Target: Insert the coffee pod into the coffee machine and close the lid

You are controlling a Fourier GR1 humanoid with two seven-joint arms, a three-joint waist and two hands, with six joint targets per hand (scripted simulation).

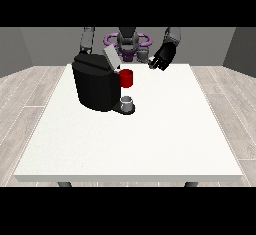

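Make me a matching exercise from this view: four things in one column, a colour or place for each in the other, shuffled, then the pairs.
Things:
1. coffee machine
2. machine's lid
3. cup
4. hand at the view's right

Descriptions:
A. raised over the table's far edge
B. grey, tilted up open
C. big black body at the table's left
D. small, grey, at the machine's base

Pairs: 1-C, 2-B, 3-D, 4-A

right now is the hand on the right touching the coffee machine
Apart. The front view shows bare table between the hand at the view's right and the coffee machine.
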